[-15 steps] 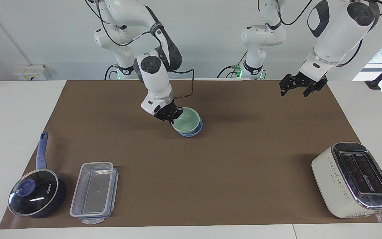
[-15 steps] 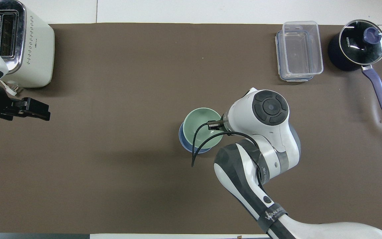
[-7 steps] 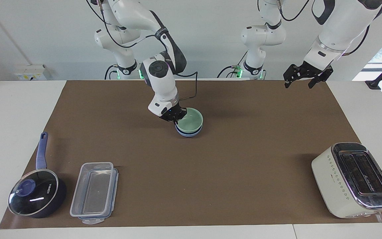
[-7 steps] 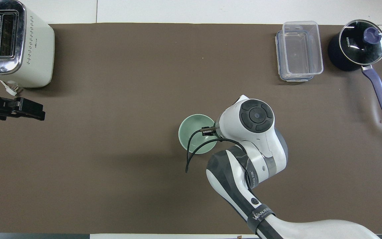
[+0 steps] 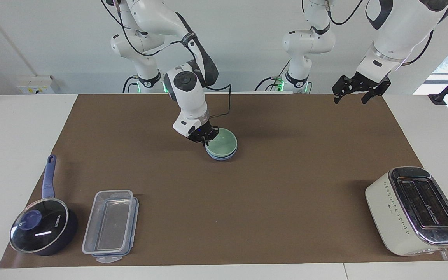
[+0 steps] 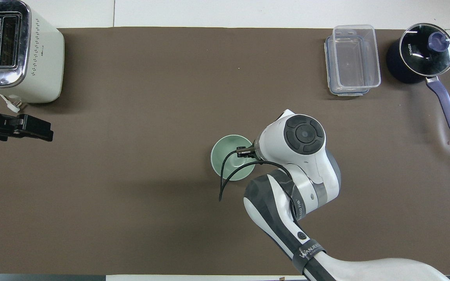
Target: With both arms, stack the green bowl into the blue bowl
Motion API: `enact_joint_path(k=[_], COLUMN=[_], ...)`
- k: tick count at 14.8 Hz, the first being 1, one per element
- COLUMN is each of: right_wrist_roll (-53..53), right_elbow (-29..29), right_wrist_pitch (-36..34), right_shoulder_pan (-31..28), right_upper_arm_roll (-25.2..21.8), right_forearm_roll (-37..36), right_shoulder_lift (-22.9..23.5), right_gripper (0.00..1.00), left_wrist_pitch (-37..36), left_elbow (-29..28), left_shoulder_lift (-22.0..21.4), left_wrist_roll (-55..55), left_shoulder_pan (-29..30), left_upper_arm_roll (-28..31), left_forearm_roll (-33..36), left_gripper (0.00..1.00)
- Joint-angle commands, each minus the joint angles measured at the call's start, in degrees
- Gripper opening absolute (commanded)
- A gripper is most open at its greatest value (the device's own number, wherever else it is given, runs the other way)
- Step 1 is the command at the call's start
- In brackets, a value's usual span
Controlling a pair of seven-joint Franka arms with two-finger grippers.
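Note:
The pale green bowl (image 5: 223, 143) sits nested in the blue bowl (image 5: 221, 157) in the middle of the brown mat; only the blue bowl's lower wall shows under it. In the overhead view the green bowl (image 6: 228, 155) covers the blue bowl completely. My right gripper (image 5: 205, 140) is at the green bowl's rim on the side toward the right arm's end, opening to let go of that rim. In the overhead view its fingers are hidden under the wrist. My left gripper (image 5: 349, 98) is open and empty, raised over the mat's edge at the left arm's end, also seen in the overhead view (image 6: 39, 130).
A white toaster (image 5: 414, 212) stands at the left arm's end, farthest from the robots. A clear lidded container (image 5: 110, 225) and a dark blue saucepan with glass lid (image 5: 41, 228) stand at the right arm's end, also farthest from the robots.
My right gripper has lowered the tilted green bowl down into the blue bowl, where it now sits level. My left gripper rose, then held still.

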Motion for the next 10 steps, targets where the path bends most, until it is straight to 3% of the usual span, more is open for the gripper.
enact_joint_path(k=[1,4,10], right_wrist_roll=[0.21,-0.67,-9.61], right_elbow=[10.95,21.07,30.32], right_wrist_pitch=[-12.08,-24.66,-42.52], right_shoulder_pan=[-5.21,-11.63,-22.44], right_upper_arm_roll=[0.04,-0.13,0.04], right_forearm_roll=[0.31,-4.23,-8.22], right_shoulder_lift=[-0.37,-0.98,-5.64], right_gripper=[1.0,1.0,1.0], left_wrist_pitch=[1.18,1.36,1.45], left_elbow=[-0.48,-0.56,-0.57], left_shoulder_lift=[-0.17,-0.17,-0.43], left_wrist_roll=[0.36,0.36,0.45], left_shoulder_pan=[-0.06,-0.06,-0.06], left_upper_arm_roll=[0.26,0.35,0.17], left_forearm_roll=[1.37,1.37,2.33], left_gripper=[1.0,1.0,1.0])
